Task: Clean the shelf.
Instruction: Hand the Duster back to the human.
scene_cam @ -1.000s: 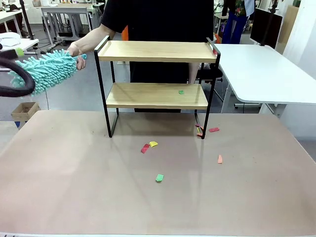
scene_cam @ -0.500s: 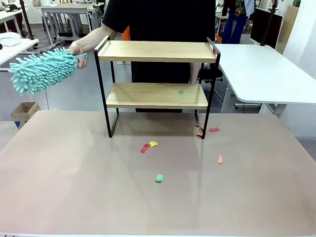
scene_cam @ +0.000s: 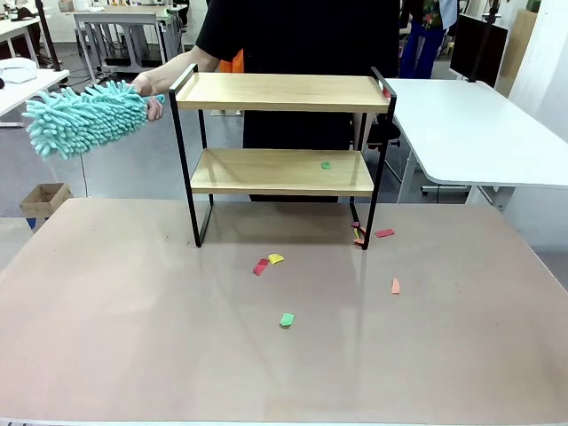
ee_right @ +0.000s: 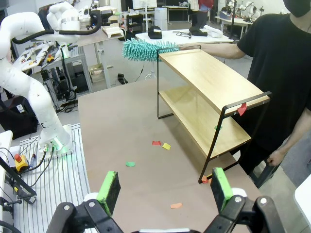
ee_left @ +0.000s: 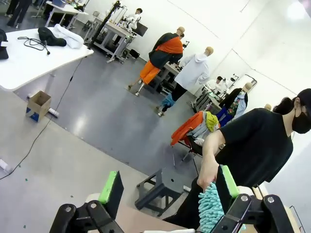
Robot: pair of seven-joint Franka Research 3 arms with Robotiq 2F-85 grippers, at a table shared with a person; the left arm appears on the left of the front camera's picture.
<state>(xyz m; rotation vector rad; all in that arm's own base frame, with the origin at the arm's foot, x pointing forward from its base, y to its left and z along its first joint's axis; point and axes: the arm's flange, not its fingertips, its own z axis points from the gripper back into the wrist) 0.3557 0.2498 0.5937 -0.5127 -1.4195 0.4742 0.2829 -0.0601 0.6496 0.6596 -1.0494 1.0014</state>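
Between the green pads of the left gripper [ee_left: 167, 191], whose fingers stand wide apart with nothing held, the left wrist view looks out over grey floor toward the person, whose hand [ee_left: 208, 180] grips a teal duster [ee_left: 210, 214] close by the right-hand pad. At the bottom of the right wrist view the right gripper [ee_right: 165, 189] is likewise spread wide and empty, high above the brown table [scene_cam: 133, 337].

No print or label can be read on anything.

From the right wrist view the shelf [scene_cam: 282, 151] shows at an angle on the far part of the table, with the white left arm [ee_right: 29, 73] raised at the table's edge, well apart from it. A red scrap [ee_right: 241, 108] clings to the shelf's top rail, and a green scrap [scene_cam: 326, 165] lies on the lower board. The front view adds what lies loose on the table: a red and yellow pair [scene_cam: 268, 263], a green piece [scene_cam: 287, 319], an orange piece [scene_cam: 395, 286], and red bits [scene_cam: 383, 233] by the shelf's right leg.

In the front view the duster is held in the air just left of the upper board's end rail, not touching the wood. The near half of the table is bare apart from the scraps.
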